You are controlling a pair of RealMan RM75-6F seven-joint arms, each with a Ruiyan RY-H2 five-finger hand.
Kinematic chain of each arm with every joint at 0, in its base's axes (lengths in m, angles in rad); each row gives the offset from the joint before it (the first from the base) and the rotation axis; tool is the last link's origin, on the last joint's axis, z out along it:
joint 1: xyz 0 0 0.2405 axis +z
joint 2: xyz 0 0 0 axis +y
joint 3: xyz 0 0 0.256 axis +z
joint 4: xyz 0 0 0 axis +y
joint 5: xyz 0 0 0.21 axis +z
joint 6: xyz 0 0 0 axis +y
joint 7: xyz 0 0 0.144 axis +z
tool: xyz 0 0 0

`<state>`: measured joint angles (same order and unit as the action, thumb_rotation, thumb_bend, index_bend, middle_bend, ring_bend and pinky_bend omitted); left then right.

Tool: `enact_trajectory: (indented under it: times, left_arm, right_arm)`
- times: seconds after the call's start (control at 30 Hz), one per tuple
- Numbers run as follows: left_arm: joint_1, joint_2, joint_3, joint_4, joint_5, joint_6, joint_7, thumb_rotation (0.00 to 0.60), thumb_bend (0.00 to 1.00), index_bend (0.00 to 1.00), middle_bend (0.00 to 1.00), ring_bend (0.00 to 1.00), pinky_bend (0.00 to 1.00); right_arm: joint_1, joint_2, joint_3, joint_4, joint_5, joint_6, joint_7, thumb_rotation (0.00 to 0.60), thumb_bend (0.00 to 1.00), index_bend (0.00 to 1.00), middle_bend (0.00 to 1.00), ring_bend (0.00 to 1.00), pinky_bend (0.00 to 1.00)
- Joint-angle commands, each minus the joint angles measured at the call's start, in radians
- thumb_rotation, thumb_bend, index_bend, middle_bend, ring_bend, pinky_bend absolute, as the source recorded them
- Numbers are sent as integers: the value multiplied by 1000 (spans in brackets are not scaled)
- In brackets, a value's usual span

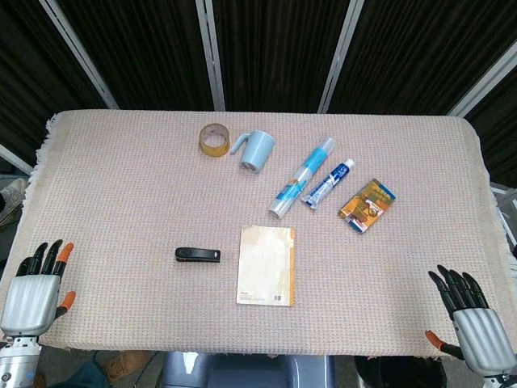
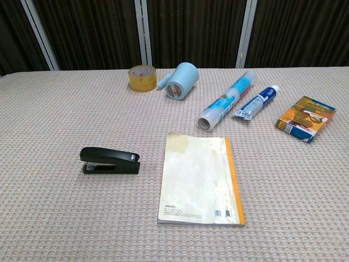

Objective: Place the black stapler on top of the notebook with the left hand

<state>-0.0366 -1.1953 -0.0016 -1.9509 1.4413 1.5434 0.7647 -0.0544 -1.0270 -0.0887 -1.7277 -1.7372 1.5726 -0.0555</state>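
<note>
The long black plastic stapler (image 2: 109, 160) lies flat on the woven beige cloth-covered surface (image 1: 121, 178), just left of the cream notebook w/ orange spine (image 2: 200, 179), apart from it, not touching. Task not started.

The left hand (image 1: 34, 289), grey w/ black fingers and orange tips, sits at the near-left corner, fingers apart, holding nothing. The right hand (image 1: 475, 322) is at the near-right corner, likewise spread and empty. Neither shows in the chest view.

Risks, as I judge them: stapler is low and narrow, so fingers closing from above may push it along the cloth or roll it instead of gripping. A loose grip could let it tip during the carry. Setting it near the notebook's edge could leave it half off, or shove the thin notebook sideways. Reach is clear; other items sit well back.

Count: 1 stapler, 1 notebook, 1 roll of yellowish tape (image 2: 142, 78), 1 light-blue mug on its side (image 2: 180, 81), 1 clear tube-shaped roll w/ blue print (image 2: 226, 100), 1 blue-white toothpaste tube (image 2: 256, 102), 1 orange-blue small box (image 2: 305, 118), 2 hands.
</note>
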Motion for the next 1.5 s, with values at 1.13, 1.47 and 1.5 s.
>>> enact_trajectory:
  times: [1.13,1.47,1.5]
  left_arm:
    - [-369,-518,-155,378,-164,-335,103,600,188,193,230,183,318]
    - [-432,-595,-167,418,-219,-381,141,600,200,236,251,195,317]
    - [-437,-601,-166,424,-219,-379,145,600,202,242,255,198,317]
  right_arm:
    - [3,15,-3,3,-12,7,42,600,96,0,0,0,0]
    - [-1,21,-7,9,-25,21,61,600,97,0,0,0,0]
    - [-1,22,-6,9,-23,23,65,600,97,0,0,0,0]
